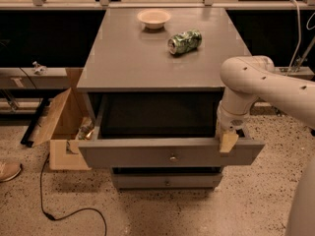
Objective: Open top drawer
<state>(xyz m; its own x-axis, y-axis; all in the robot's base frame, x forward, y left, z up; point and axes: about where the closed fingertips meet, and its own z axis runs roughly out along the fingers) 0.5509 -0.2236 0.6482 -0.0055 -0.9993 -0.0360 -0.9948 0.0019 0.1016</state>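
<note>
Wide grey wooden top drawer (147, 154) stands well out, near side. Cream gripper (228, 142) sits at its front panel's right end; can't tell its grip. Off-centre position: I'd pull straight nearward to avoid racking.

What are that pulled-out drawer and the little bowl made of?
The top drawer looks like grey-painted wood, matte, with a shiny metal knob. The bowl seems pale ceramic or plastic; unclear. The gripper sits at the drawer's right front edge.
</note>
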